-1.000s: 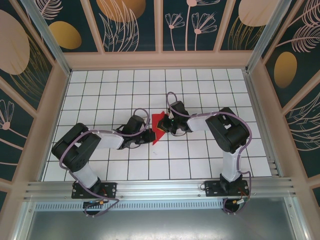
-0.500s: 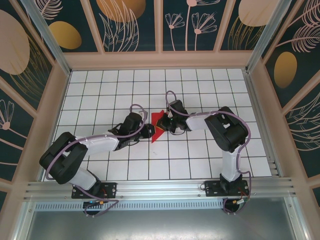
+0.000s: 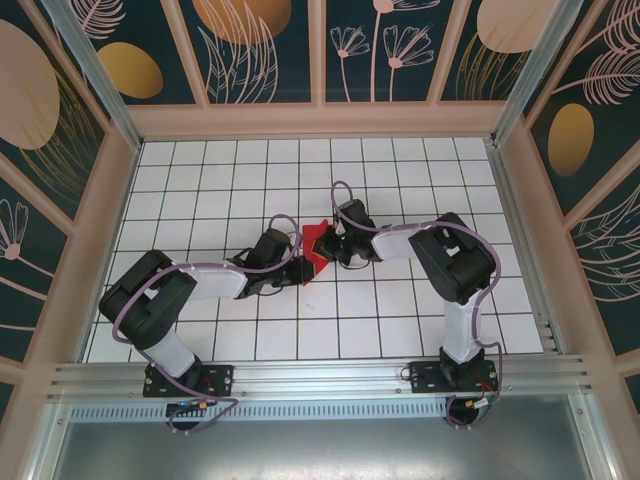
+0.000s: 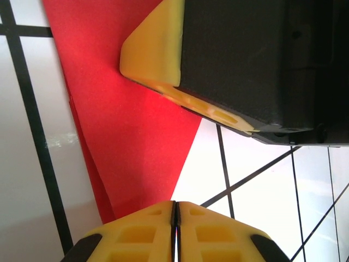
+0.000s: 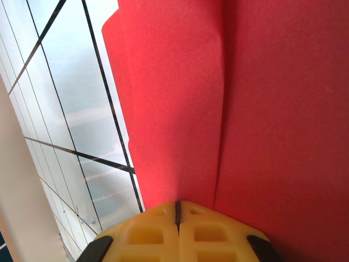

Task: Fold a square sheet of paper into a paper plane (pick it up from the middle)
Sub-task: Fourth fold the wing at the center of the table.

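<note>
Top external: left end effector hovering by tip of red paper, jaws closing; right end effector clamped on fold. Pull slow, keep crease straight, no ripping.

The red paper, folded and creased, tapers to a point.

Your left arm and right arm look alike: smooth white shells between bulky black joints, a thin lilac cable looping along each, and a flat black base plate. The fingers are yellow blocks with square moulded pockets and black corners.
</note>
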Controlling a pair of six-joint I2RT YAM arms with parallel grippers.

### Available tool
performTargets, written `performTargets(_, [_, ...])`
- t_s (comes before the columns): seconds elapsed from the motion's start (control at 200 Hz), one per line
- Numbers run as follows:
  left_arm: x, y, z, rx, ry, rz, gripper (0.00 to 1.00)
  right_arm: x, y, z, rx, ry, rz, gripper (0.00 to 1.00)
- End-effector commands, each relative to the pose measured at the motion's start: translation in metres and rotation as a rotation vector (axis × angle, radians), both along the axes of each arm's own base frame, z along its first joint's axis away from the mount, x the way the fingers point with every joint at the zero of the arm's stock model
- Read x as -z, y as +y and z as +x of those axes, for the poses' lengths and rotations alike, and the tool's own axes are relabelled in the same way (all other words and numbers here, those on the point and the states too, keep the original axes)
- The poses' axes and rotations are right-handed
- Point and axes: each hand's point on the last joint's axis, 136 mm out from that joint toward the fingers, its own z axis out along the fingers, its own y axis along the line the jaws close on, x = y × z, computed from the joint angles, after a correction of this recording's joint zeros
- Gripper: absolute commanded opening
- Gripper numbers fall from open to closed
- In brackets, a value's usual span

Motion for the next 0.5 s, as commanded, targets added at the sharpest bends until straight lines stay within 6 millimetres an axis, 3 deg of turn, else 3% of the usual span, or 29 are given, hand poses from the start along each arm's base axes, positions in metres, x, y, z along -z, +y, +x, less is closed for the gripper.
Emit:
performTargets(0.0, [0.014,0.005,-0.009,0.008,0.051,0.039,0.13,0.060,-0.042,-0.006,0.103,0.099,-0.210,0.00])
performTargets(0.495, [0.034,0.015,-0.023,0.010,0.109,0.083,0.10,0.063,-0.044,-0.007,0.104,0.107,-0.218,0.00])
